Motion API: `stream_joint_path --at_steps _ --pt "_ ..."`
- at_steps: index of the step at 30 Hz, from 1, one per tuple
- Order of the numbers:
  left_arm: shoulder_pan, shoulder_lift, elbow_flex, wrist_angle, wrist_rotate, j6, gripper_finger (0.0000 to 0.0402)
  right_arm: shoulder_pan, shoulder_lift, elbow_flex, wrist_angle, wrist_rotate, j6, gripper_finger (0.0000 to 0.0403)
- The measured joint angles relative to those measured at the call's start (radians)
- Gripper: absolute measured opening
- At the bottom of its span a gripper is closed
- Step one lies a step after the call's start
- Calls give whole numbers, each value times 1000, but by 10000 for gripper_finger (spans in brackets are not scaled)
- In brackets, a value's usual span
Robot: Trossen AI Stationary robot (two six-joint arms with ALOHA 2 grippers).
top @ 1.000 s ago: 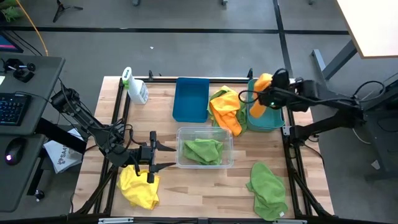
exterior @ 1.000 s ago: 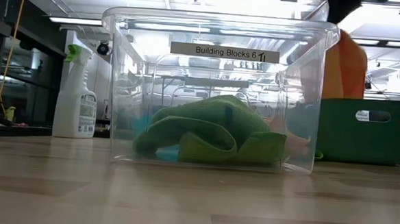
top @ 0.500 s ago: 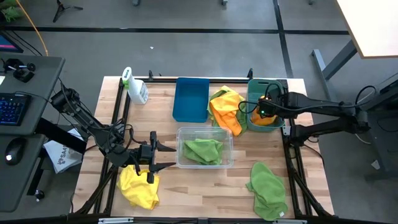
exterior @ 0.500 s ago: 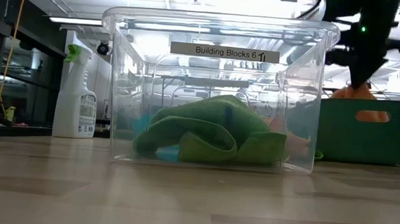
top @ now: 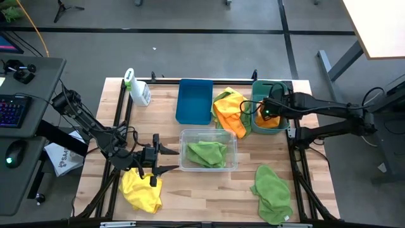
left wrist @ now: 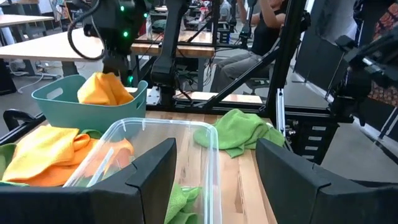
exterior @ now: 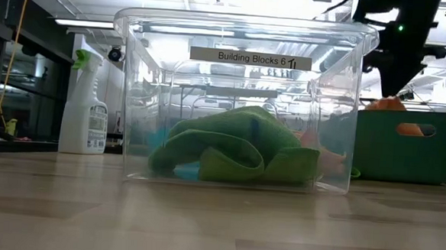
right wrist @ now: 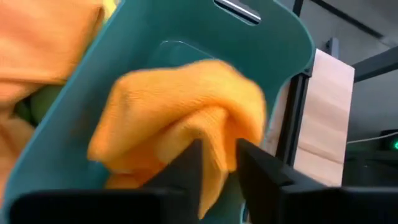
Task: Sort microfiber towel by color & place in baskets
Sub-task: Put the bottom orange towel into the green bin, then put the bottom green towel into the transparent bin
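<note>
My right gripper (top: 266, 114) reaches down towards the teal basket (top: 271, 126), its fingers opening on an orange towel (right wrist: 180, 112) that lies inside. My left gripper (top: 158, 161) hovers open at the front left, above a yellow towel (top: 140, 191) lying flat on the table. The clear basket (top: 209, 150) holds a green towel (top: 205, 153). The blue basket (top: 194, 101) stands behind it. Between the blue and teal baskets lies a heap of orange, yellow and green towels (top: 229, 111). Another green towel (top: 272, 193) lies at the front right. My right gripper has a bunched fold of the orange towel (right wrist: 219, 127) between its two fingers, which stand only a little apart. The fingers slant down from above to just over the teal basket's rim. The towel rests heaped in the basket, its top (exterior: 388, 104) showing above the rim.
A white spray bottle (top: 137, 88) stands at the far left of the table. Black frame rails run along the table's left and right edges. Bare wood lies in front of the clear basket. In the left wrist view a person sits beyond the table.
My right gripper has gone down to just above the teal basket's rim and tipped further downward, carrying the orange towel. The towel hung above the basket's rim a second ago and now lies inside it.
</note>
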Motion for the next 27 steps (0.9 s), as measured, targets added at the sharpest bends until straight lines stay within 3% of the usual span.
stream_joint_path --at_steps 7,11,13,17,19,22,27 --pt "0 0 0 0 0 0 209 2 0 125 -47 -91 -11 221" --pt "0 0 0 -1 0 0 209 40 0 142 105 -232 -79 262" --pt "0 0 0 -1 0 1 209 70 4 126 234 -301 -125 269" --pt "0 0 0 -1 0 0 209 120 47 108 390 -311 -150 270" --pt "0 0 0 -4 0 0 209 141 80 107 397 -371 -150 266" --pt "-4 0 0 -21 9 0 209 190 121 106 367 -545 -156 260" --pt "-7 0 0 -56 10 -5 209 368 144 106 313 -698 -11 251"
